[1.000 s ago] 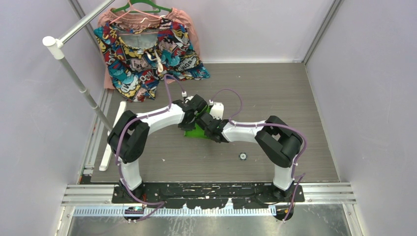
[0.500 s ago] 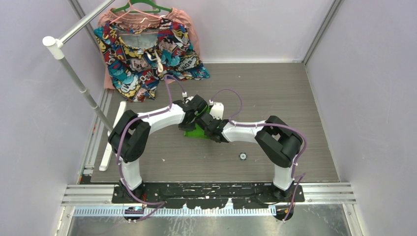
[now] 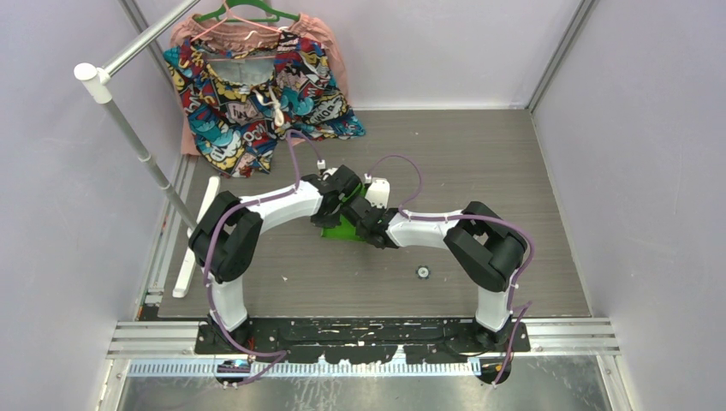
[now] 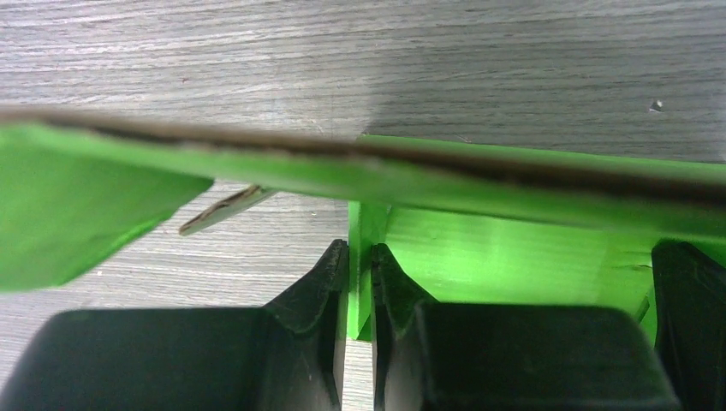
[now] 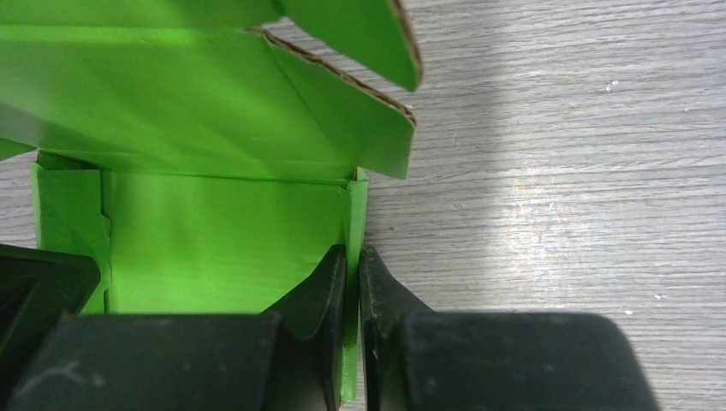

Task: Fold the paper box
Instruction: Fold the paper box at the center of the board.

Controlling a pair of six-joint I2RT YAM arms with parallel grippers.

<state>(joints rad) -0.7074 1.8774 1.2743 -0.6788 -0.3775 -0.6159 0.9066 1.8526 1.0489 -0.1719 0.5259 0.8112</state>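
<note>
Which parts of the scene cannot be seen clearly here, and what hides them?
Top view: both wrists cover most of the paper box; its shape is hidden.
Left wrist view: a blurred flap near the lens hides part of the box.
Right wrist view: the box's upper part is cut off by the frame edge.
Top view: the small round object is too small to identify.

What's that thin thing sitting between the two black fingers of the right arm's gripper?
A thin side wall of the lime-green paper box; the right gripper is closed on it. The right wrist view shows this.
</note>
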